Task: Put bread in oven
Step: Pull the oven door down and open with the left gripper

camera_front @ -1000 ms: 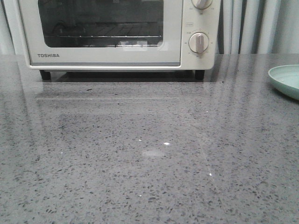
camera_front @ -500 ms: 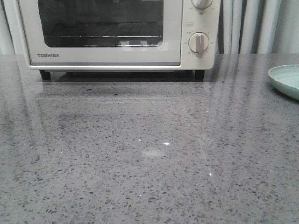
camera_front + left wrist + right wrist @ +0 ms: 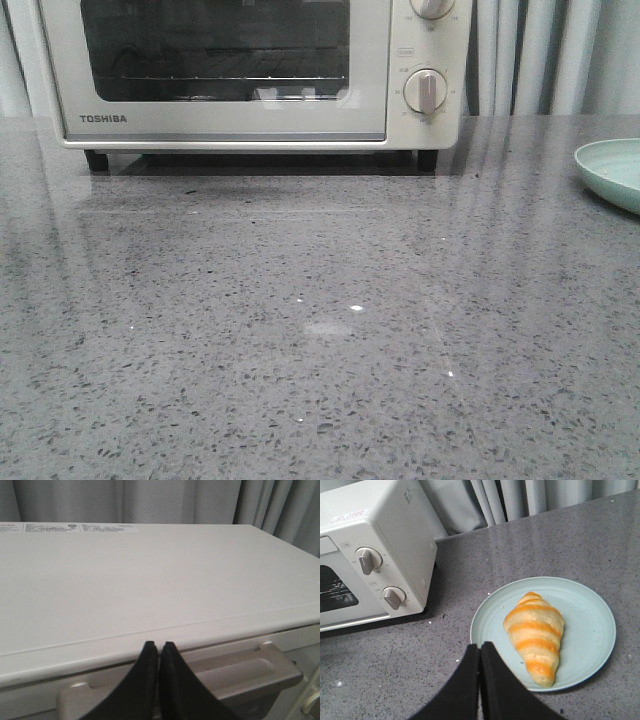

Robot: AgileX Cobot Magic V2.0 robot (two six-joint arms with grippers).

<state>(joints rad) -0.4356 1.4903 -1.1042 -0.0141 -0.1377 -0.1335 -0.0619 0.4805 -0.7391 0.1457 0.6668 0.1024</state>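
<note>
Lying on plate (image 3: 590, 630), bread (image 3: 535, 636); oven (image 3: 250, 70) shut.

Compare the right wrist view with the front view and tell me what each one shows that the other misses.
Only the right wrist view shows the bread lying on the plate, plus the right tool, closed and empty. Only the front view shows the oven's TOSHIBA badge. Both show the oven, door shut, its knobs, the grey countertop, and the plate.
</note>
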